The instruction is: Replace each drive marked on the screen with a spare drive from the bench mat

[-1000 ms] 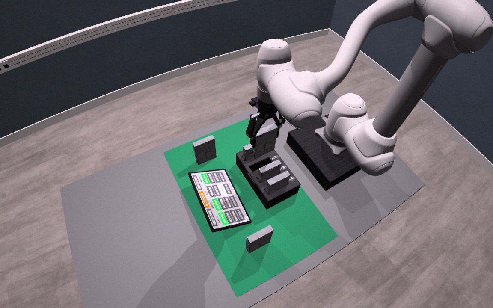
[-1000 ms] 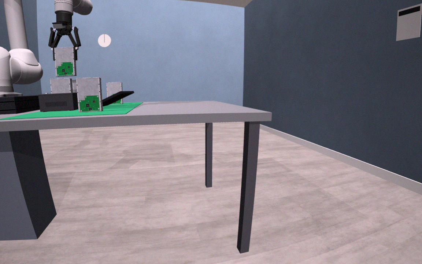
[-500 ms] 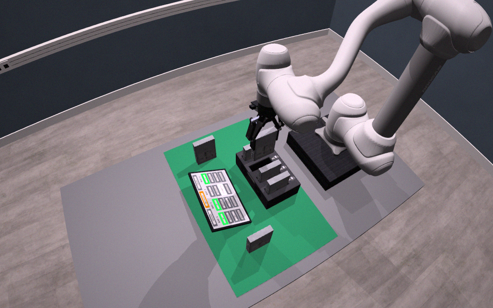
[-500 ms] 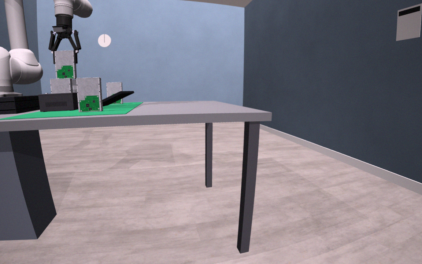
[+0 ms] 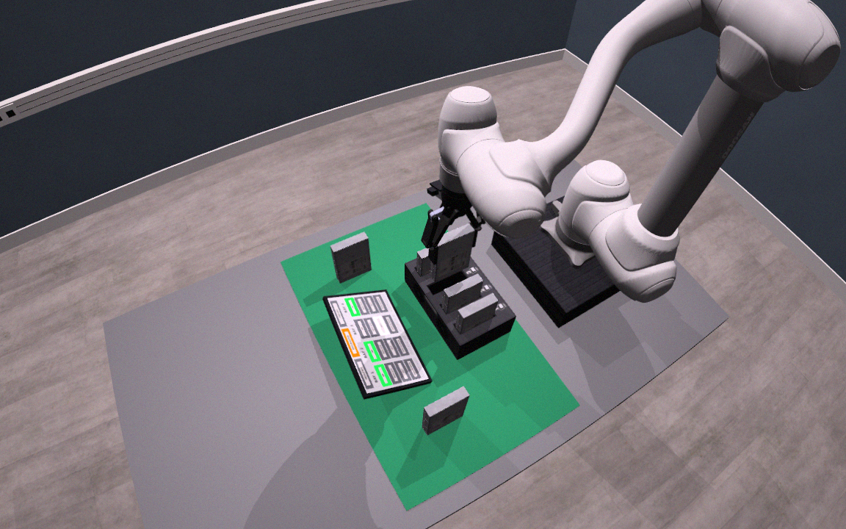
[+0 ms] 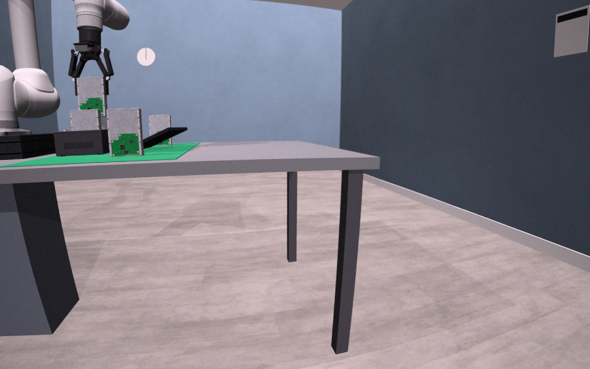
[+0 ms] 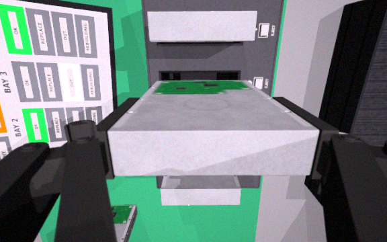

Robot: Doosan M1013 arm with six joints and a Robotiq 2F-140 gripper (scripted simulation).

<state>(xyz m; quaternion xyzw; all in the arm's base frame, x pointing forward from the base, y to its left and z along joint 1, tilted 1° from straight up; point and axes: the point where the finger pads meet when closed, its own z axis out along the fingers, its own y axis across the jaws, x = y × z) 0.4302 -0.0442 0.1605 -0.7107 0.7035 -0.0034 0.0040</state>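
Observation:
My gripper (image 5: pixel 454 245) (image 6: pixel 91 87) (image 7: pixel 205 113) is shut on a grey drive (image 5: pixel 455 258) (image 6: pixel 90 83) (image 7: pixel 210 117), upright, its green board end down. It hangs above the dock (image 5: pixel 482 343) (image 6: pixel 80 143) (image 7: pixel 210 57), near the empty bay 3 slot (image 7: pixel 200 74). The bay 4 drive (image 5: pixel 422 262) (image 7: pixel 201 26) and two front drives (image 5: pixel 463 294) (image 5: pixel 477 313) sit in the dock. The screen (image 5: pixel 383 325) (image 7: pixel 69 82) shows OUT lit for bay 3, green OK for bays 4, 2 and 1, and orange DEGRADED.
One loose drive (image 5: pixel 352 258) (image 6: pixel 159 123) stands upright at the mat's back left. Another (image 5: pixel 446 410) (image 6: pixel 125 132) stands near the front of the green mat (image 5: pixel 511 394) (image 6: pixel 168 151). The arm's black base (image 5: pixel 557 299) is right of the dock.

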